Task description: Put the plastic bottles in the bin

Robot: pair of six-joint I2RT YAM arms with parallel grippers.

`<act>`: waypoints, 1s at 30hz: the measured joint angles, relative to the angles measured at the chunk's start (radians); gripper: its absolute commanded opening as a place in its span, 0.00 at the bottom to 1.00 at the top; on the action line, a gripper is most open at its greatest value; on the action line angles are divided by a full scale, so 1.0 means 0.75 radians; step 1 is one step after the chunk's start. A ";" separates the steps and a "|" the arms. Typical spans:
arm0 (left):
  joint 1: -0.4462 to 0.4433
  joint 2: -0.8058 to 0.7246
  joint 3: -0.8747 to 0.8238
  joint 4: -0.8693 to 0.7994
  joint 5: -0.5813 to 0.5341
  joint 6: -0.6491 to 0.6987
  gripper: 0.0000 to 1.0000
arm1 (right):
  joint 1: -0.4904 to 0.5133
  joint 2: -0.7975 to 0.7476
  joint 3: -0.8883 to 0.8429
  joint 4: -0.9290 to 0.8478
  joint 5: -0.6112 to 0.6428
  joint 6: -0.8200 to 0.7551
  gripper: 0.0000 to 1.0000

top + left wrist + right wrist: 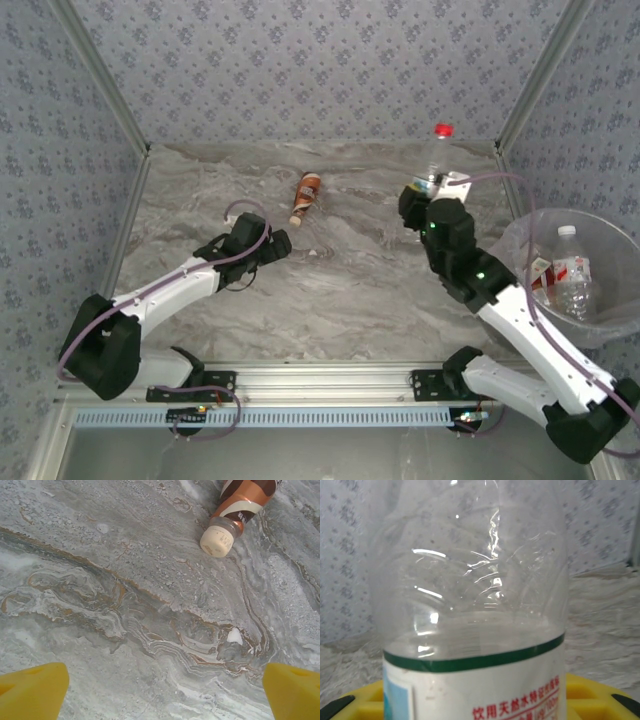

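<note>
Bare marble tabletop [350, 290] runs wide between the 2 arms, from the near rail [320, 380] to the back wall [320, 60]. The 1 loose obstacle there is the brown-labelled bottle [306, 197], lying just beyond the left gripper [275, 245], whose spread jaws have bare table between them. Far right, the right gripper [424, 195] clamps an upright clear red-capped bottle [437, 155] near the corner post [535, 70]. The bin [575, 210] stands just right of the right arm [520, 320], mouth unobstructed above, bottles [570, 275] low inside.

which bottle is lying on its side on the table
The brown-labelled bottle with the cream cap, flat on the table just ahead of the open left gripper. The red-capped clear bottle is upright in the right gripper; the other bottles are inside the bin.
</note>
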 measured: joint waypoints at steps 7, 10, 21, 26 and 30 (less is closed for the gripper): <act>0.000 0.012 0.000 0.015 0.021 0.000 1.00 | -0.117 -0.182 0.070 -0.175 0.024 -0.067 0.42; 0.000 0.029 0.000 0.019 0.034 0.000 0.99 | -0.157 -0.221 0.102 -0.246 0.047 -0.091 0.41; 0.000 0.067 0.005 0.045 0.064 0.000 1.00 | -0.438 -0.221 0.266 -0.594 0.148 -0.113 0.40; 0.000 0.092 0.021 0.048 0.070 0.000 0.99 | -0.631 -0.202 0.339 -0.688 0.151 -0.143 0.41; 0.000 0.110 0.036 0.048 0.071 0.000 0.99 | -0.769 -0.178 0.370 -0.746 0.141 -0.148 0.41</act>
